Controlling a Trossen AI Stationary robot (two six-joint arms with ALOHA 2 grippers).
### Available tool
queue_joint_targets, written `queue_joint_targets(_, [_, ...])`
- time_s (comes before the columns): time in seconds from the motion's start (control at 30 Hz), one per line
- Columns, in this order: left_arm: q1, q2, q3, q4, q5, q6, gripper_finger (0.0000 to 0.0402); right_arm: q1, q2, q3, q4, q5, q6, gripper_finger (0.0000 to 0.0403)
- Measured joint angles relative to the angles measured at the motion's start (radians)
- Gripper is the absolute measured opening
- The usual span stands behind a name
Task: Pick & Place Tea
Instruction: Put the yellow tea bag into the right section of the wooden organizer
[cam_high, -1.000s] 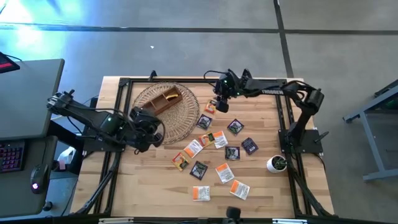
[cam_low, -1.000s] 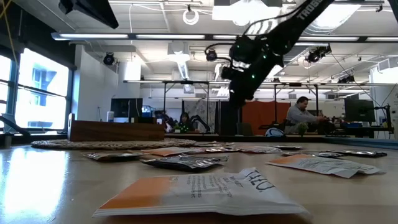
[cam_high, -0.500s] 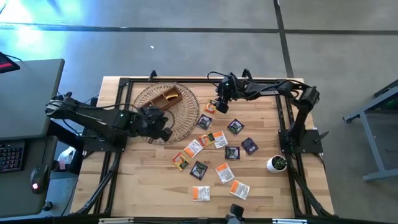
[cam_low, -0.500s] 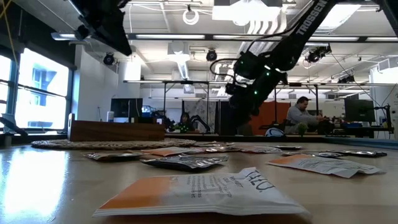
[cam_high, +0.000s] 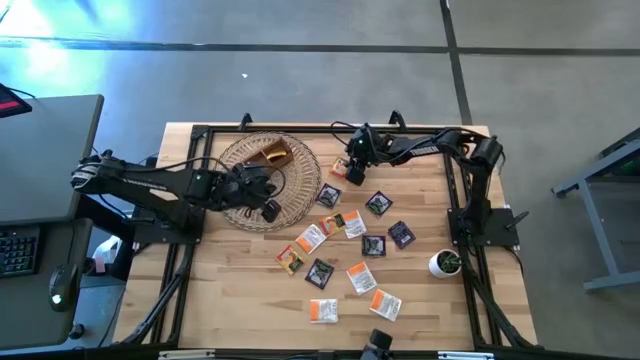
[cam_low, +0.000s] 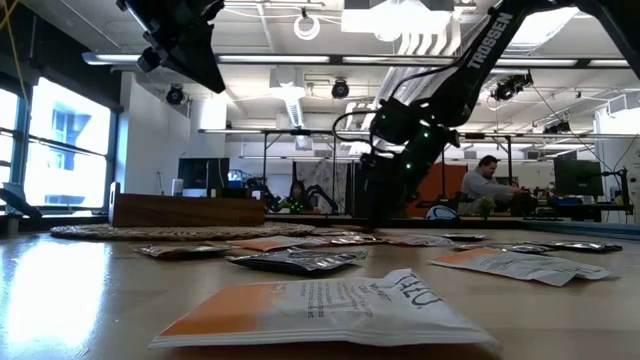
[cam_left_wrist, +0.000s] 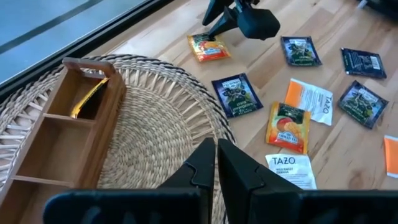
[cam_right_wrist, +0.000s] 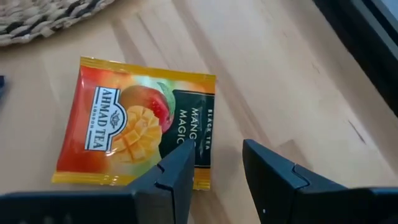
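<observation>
Several flat tea sachets (cam_high: 350, 245), orange-white and dark, lie scattered on the wooden table; one lies close to the low camera (cam_low: 320, 305). My right gripper (cam_right_wrist: 214, 165) (cam_high: 351, 166) is open, low over an orange mango sachet (cam_right_wrist: 134, 127) (cam_high: 338, 172) near the far edge. One finger stands over that sachet's edge, the other over bare wood. My left gripper (cam_left_wrist: 216, 158) (cam_high: 268, 200) is shut on nothing and hovers above the woven mat (cam_left_wrist: 155, 124). The brown divided box (cam_left_wrist: 59, 140) rests on the mat with one sachet (cam_left_wrist: 90, 99) in a compartment. My right gripper comes from above over the mango sachet's edge (cam_right_wrist: 199, 149), which lies flat on the table. I cannot tell whether its fingers touch the sachet. My left gripper touches nothing.
A small white pot with a plant (cam_high: 444, 263) stands near the table's right edge. A black frame (cam_high: 200, 135) runs around the table. The mat and box (cam_high: 268, 158) take up the far left part. People sit in the room beyond the table (cam_low: 487, 185).
My right gripper has come down toward the mango sachet and moved slightly toward the table's left. My left gripper has moved toward the table's right, further over the mat. The sachets have stayed where they were.
</observation>
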Motion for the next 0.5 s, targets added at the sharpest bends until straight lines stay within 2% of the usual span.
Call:
queue_joint_targets(0.17, [-0.002, 0.000, 0.000, -0.004, 0.000, 0.000, 0.0016, 0.045, -0.002, 0.000, -0.043, 0.043, -0.061, 0.0122])
queue_joint_targets(0.3, [-0.002, 0.000, 0.000, -0.011, 0.000, 0.000, 0.0016, 0.083, -0.003, -0.006, -0.060, 0.094, -0.085, 0.0073])
queue_joint_targets(0.4, [-0.002, 0.000, 0.000, -0.011, 0.000, 0.000, 0.0016, 0.102, -0.004, -0.014, -0.061, 0.067, -0.087, 0.0020])
queue_joint_targets(0.5, [-0.002, 0.000, 0.000, -0.011, 0.000, 0.000, 0.0016, 0.118, -0.004, -0.015, -0.069, 0.025, -0.077, 0.0010])
